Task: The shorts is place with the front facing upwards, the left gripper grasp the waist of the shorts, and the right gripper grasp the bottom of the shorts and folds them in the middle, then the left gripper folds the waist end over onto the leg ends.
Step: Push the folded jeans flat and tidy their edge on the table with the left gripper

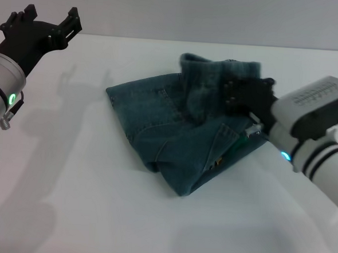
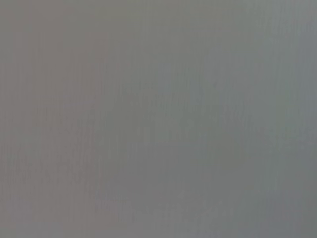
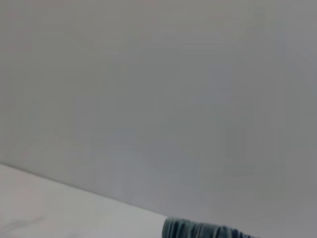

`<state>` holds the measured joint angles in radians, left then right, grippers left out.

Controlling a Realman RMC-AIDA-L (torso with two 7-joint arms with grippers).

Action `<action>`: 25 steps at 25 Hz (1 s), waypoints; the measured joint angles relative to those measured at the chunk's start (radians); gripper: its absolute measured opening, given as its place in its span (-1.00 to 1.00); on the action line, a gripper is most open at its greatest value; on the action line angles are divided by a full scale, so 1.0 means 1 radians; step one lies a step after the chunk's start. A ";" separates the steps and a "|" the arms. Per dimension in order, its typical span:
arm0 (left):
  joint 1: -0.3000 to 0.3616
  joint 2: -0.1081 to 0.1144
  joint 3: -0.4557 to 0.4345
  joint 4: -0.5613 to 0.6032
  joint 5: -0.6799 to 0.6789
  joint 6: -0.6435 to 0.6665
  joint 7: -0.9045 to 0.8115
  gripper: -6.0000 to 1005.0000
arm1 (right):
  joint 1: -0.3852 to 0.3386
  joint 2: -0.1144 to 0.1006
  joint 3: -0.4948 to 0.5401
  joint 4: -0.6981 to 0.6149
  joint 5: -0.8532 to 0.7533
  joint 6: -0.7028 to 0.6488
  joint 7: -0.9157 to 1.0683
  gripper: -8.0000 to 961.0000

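The right hand grips the folded shorts, waist raised at the far end; the left hand is open.

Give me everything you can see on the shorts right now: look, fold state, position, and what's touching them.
The shorts are blue-teal denim with paler faded areas, lying folded into a compact bundle on the white table, roughly centre. Pocket seams show on top, and a bit of colourful patch peeks out near the front edge. One part is raised along the far side, where the right tool sits against the fabric. The left tool is up and away at the far left, open, not touching. The right wrist view catches only a denim edge.
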<state>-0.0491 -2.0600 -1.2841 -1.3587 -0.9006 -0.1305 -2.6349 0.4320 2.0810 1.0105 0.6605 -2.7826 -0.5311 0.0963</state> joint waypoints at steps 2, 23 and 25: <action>0.000 0.000 0.000 0.001 0.000 0.000 0.000 0.68 | -0.053 -0.002 0.038 0.025 0.000 0.000 -0.006 -0.98; -0.084 0.000 -0.014 0.085 0.000 0.017 0.001 0.68 | -0.018 0.004 0.092 0.092 0.000 0.019 -0.115 -0.98; -0.087 0.000 -0.014 0.085 0.000 0.010 0.001 0.68 | 0.034 0.006 0.076 0.050 0.008 0.022 -0.107 -0.99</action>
<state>-0.1359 -2.0605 -1.2978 -1.2735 -0.9005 -0.1209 -2.6338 0.4663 2.0867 1.0867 0.7102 -2.7743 -0.5095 -0.0105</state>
